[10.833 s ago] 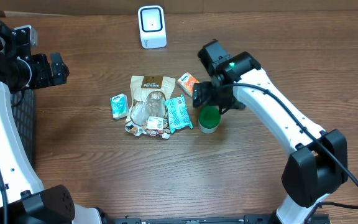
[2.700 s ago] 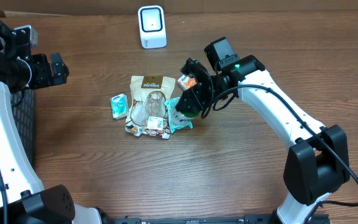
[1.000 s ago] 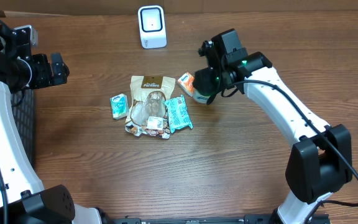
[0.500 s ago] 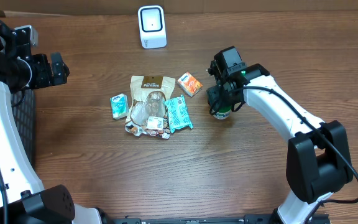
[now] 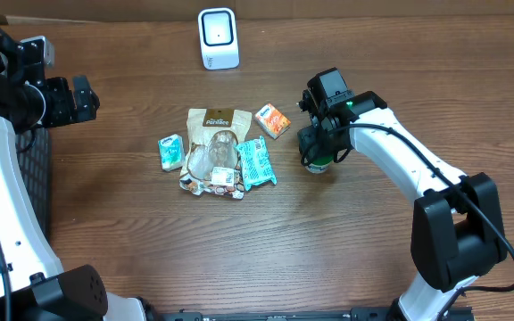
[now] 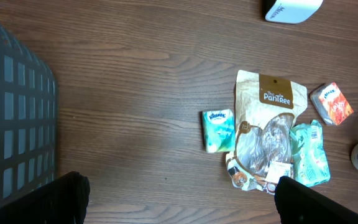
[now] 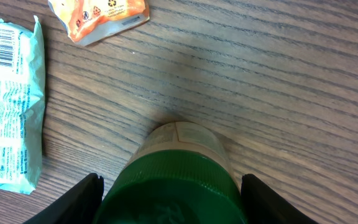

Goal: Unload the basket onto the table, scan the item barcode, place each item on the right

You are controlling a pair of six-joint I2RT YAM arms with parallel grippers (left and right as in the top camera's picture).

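Brown wooden table (image 5: 239,250) — right gripper (image 7: 173,194) clamps upright green-lidded round plastic jar (image 7: 186,142); left gripper (image 6: 182,191) jaws wide apart, empty.

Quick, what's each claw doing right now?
Left claw: open wide, holding nothing.
Right claw: closed on the green-lidded jar.
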